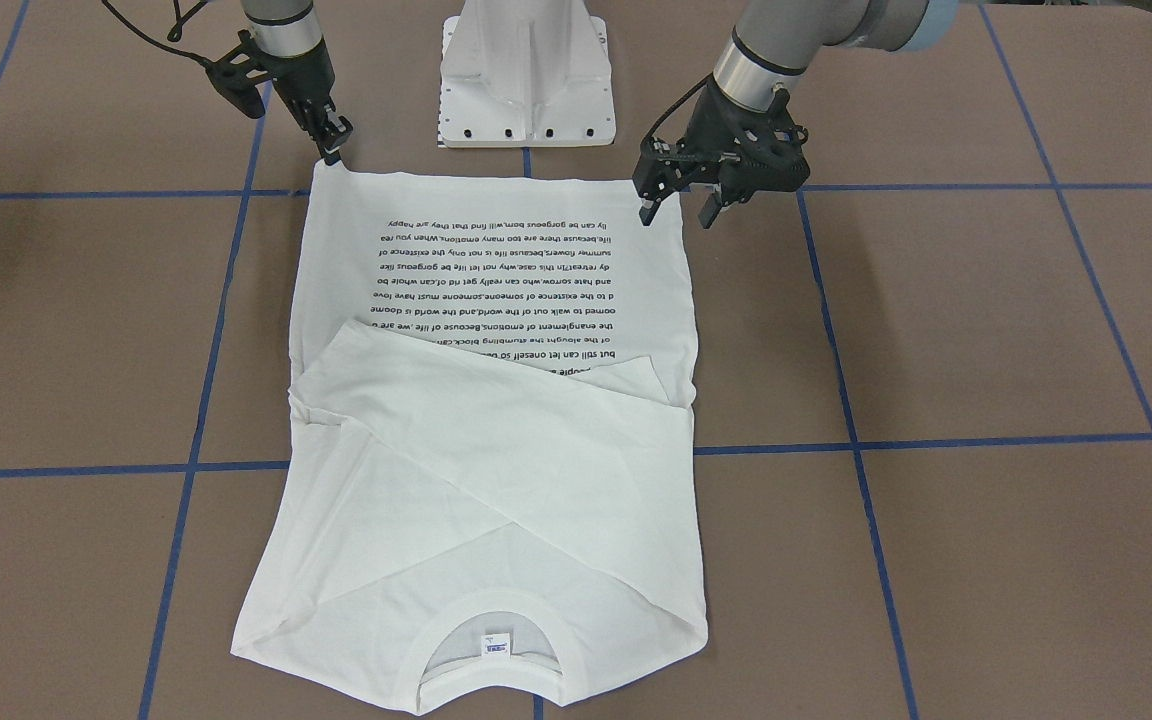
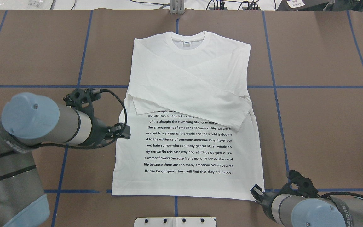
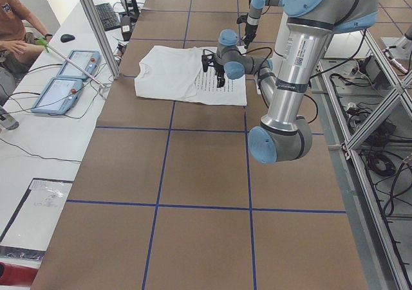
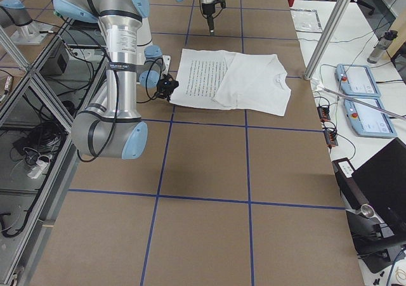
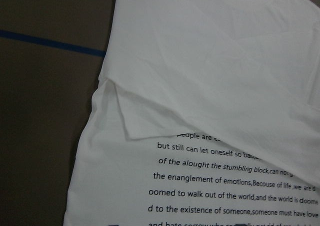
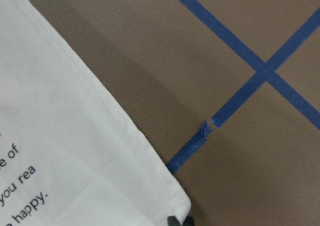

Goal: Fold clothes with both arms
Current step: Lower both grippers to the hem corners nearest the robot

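White long-sleeved T-shirt (image 2: 187, 151), black printed text uppermost: lies flat in the middle of the brown table with blue tape grid (image 2: 320, 126), ribbed collar (image 2: 187, 37) at the far side, hem (image 2: 181, 194) near the robot. Both sleeves (image 2: 200, 94) are crossed over the chest.

Right black two-finger gripper (image 1: 336, 150): down at the near right hem corner, tips touching it. It pinches the cloth.

Left black two-finger gripper (image 1: 676, 218): fingers apart, hovering by the near left corner, holding nothing.

Step in hand, by judgement: taking both hem corners. Next move calls for the left to descend and close, then a level, matched carry — hem toward collar.
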You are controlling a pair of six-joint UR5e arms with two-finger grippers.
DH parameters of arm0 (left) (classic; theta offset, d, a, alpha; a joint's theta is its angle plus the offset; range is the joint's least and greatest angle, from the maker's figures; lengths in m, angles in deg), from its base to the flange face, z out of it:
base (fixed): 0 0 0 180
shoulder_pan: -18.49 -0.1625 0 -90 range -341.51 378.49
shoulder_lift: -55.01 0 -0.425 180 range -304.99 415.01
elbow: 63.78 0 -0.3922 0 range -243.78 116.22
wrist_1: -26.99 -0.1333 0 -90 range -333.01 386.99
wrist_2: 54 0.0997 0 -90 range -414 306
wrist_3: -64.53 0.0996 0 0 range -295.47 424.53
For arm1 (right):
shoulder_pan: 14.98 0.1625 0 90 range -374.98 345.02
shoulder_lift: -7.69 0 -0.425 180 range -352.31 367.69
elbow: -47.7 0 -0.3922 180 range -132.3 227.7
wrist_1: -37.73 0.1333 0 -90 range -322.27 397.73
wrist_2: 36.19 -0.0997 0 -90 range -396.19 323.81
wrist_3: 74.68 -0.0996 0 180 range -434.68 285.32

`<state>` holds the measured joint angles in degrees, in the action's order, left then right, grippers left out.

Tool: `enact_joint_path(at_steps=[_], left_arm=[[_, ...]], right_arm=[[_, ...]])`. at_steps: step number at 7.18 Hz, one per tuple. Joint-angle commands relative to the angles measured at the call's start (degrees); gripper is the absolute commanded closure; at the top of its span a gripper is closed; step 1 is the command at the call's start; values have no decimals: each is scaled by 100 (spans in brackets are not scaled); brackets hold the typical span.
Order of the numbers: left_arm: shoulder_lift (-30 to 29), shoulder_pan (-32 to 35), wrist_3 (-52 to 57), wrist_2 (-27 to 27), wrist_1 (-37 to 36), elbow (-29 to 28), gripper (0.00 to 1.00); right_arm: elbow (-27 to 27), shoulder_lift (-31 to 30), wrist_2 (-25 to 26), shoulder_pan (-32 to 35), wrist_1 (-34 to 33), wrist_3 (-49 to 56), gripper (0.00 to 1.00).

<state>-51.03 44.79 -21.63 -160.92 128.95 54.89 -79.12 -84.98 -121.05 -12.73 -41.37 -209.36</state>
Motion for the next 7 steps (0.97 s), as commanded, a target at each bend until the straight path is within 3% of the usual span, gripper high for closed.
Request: enact_joint_path(at_steps=[1,4,7], left_arm=[[320,-1051,-1003,39,-53,-9,22],[329,-1347,-1342,40,-53,-195,35],[321,-1355,-1289,275,-70,-369,36]], right_arm=[[-62,-22,-5,22,0,47,100],[-53,-22,-5,13,0,56,100],[-62,-13,4,4,0,56,100]])
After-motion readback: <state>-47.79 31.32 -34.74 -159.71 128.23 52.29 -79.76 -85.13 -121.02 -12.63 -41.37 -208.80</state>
